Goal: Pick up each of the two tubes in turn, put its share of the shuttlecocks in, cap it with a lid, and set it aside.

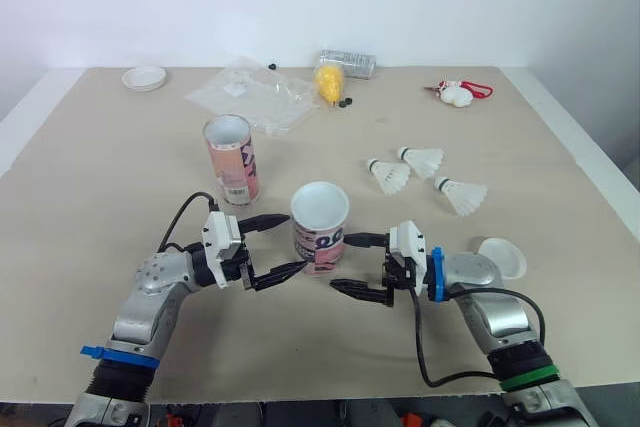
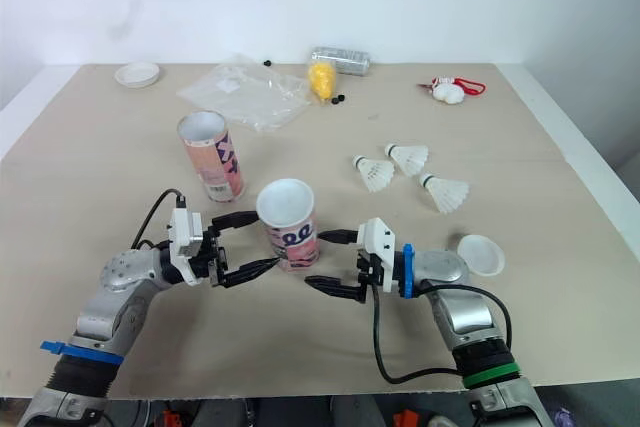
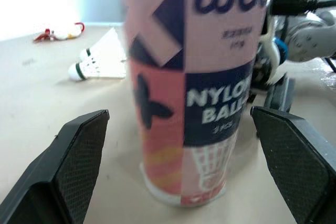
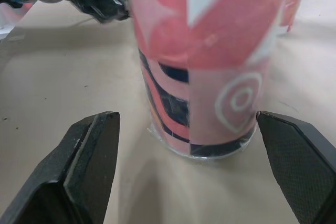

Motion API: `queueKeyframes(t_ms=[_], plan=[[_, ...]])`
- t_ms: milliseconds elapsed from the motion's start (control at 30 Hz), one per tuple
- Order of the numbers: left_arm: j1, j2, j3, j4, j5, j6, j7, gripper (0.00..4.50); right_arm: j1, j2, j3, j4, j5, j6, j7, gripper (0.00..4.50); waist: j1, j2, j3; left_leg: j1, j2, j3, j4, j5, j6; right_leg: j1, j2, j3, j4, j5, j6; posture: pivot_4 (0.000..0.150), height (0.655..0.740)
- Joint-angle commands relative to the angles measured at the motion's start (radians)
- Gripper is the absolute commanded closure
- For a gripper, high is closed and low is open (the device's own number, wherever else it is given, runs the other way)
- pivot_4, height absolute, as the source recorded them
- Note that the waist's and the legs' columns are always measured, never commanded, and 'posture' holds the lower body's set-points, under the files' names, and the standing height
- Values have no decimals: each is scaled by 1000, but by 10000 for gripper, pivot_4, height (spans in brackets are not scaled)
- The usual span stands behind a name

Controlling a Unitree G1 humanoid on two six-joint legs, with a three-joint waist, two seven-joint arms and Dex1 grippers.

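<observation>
A pink tube (image 1: 320, 228) stands upright with its mouth open near the table's front, between my two grippers. My left gripper (image 1: 276, 246) is open on the tube's left, fingertips close to its wall but apart from it. On the tube's right my right gripper (image 1: 356, 265) is open too, just short of the tube. The same tube (image 3: 197, 77) fills the left wrist view, between the open fingers (image 3: 79, 161). A second pink tube (image 1: 232, 158) stands upright farther back on the left. Three white shuttlecocks (image 1: 425, 174) lie to the right. One white lid (image 1: 503, 256) rests by my right arm, another lid (image 1: 145, 77) at the back left.
A crumpled clear plastic bag (image 1: 250, 93) lies at the back centre, beside a yellow object (image 1: 329, 82) and a clear wrapper (image 1: 347, 62). A red-and-white item (image 1: 460, 92) sits at the back right. The table's white edge (image 1: 575, 137) runs along the right.
</observation>
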Motion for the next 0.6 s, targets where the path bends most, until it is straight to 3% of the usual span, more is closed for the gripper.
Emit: queueKeyframes(t_ms=[33, 600], plan=[[15, 14, 2, -25, 8, -39, -13, 0, -39, 32, 7, 43, -17, -67, -3, 531, -1, 0, 0, 0, 0, 0, 0, 0, 0, 0, 0, 0, 0, 0, 0, 1500, 7400], [50, 79, 8, 30, 30, -106, -70, 0, -95, 83, 47, 113, -37, -95, 22, 531, 0, 0, 0, 0, 0, 0, 1, 0, 0, 0, 0, 0, 1, 1, -1, 1500, 7400]])
